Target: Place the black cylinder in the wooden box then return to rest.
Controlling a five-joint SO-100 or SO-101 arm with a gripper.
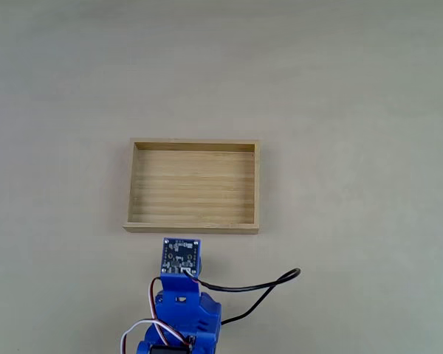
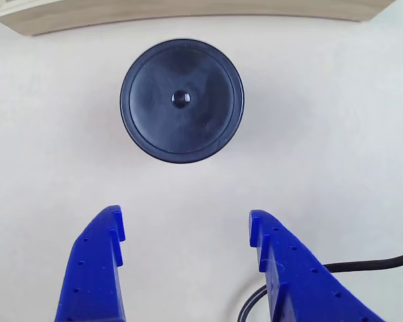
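In the other view the black cylinder (image 2: 181,100) stands upright just ahead of the gripper (image 2: 186,228) — jaws apart, empty — with the wooden box (image 2: 188,13) beyond it

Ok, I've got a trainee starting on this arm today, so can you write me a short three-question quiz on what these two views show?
1. True or false: the black cylinder already sits inside the wooden box.
2. Multiple choice: in the other view, the gripper is (A) shut on the cylinder, (B) open with its blue fingers short of the cylinder, (C) shut on nothing.
3. Fill in: the box floor in the fixed view holds ____.

Key:
1. False. It stands on the table, just outside the box's wall.
2. B.
3. Nothing; only bare plank grain shows.
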